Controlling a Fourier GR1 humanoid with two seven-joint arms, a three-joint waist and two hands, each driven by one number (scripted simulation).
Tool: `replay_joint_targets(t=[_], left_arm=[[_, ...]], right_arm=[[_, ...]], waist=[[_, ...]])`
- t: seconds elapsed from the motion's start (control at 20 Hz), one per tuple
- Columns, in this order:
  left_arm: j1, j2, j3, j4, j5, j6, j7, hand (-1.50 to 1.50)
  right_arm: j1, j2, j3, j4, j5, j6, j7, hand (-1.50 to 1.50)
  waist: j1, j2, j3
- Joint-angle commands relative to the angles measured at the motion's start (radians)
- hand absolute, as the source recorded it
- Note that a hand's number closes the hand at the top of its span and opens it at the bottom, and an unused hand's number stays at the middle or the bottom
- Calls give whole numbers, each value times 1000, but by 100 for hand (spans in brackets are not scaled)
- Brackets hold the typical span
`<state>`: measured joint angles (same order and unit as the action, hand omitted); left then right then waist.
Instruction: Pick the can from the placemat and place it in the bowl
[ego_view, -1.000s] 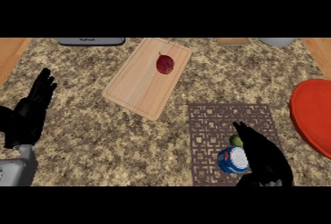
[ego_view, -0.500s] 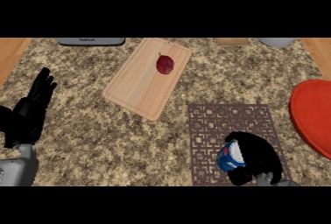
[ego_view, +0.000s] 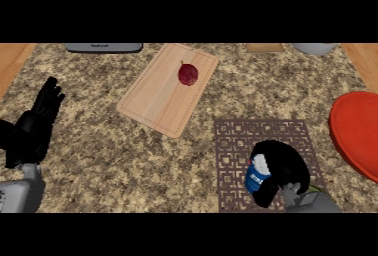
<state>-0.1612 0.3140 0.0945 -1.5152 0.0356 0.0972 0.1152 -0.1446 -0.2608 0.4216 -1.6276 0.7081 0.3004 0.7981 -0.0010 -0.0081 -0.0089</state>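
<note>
A blue and white can (ego_view: 255, 176) is held tilted in my right hand over the brown patterned placemat (ego_view: 251, 137) at the lower right. My right hand (ego_view: 282, 169) is curled round the can from its right side and hides most of it. The red bowl (ego_view: 356, 134) lies at the right edge, partly cut off by the frame. My left hand (ego_view: 37, 125) rests open at the left edge, fingers pointing up, apart from everything.
A wooden cutting board (ego_view: 170, 87) with a dark red fruit (ego_view: 187, 74) lies at the upper middle. A grey appliance (ego_view: 103, 47) sits at the back left; a tan object (ego_view: 264, 47) and a grey vessel (ego_view: 316, 48) sit along the back edge.
My right hand went from straight fingers beside the can to curled round it. The green bit behind the can is now hidden. My left hand barely moved.
</note>
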Motion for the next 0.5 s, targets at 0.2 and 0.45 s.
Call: replay_joint_targets(t=[0.2,0.45], left_arm=[[34,3,20,-24,1,-3,0,0],[54,-2,11,-52,-4,-1,9,0]], right_arm=[[148,-235,144,-108,18,24,-456,150],[245,-510,135,-230,71,-102,-818,150]], waist=[[-9,2,11],[-30,-2,12]])
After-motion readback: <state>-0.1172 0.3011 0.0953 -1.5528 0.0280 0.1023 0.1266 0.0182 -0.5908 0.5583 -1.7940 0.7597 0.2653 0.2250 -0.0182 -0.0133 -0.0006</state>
